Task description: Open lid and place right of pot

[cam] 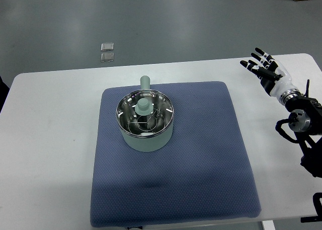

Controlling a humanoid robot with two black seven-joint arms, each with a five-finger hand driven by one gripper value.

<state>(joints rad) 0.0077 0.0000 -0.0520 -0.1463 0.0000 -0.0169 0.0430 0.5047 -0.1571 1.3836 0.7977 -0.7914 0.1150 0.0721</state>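
Lid still on pot, right hand hovering open off to the side.

Pot (pixel 146 124) is sitting on the blue mat (pixel 201 179) left of centre, glass lid (pixel 144 112) seated on it, knob (pixel 143 107) up, handle (pixel 145 82) pointing to the far side. Right hand (pixel 266 71) is hanging over the white table (pixel 50 139) past the mat's far right corner, fingers (pixel 251 64) spreading wide, gripping nothing, well apart from the pot.

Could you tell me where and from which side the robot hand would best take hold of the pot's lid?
Probably by the pale green knob standing upright at the centre of the glass lid, coming straight down from above. The lid sits recessed in the pot rim, leaving no edge to pinch. The right robot hand, open at the table's right, is nearest.
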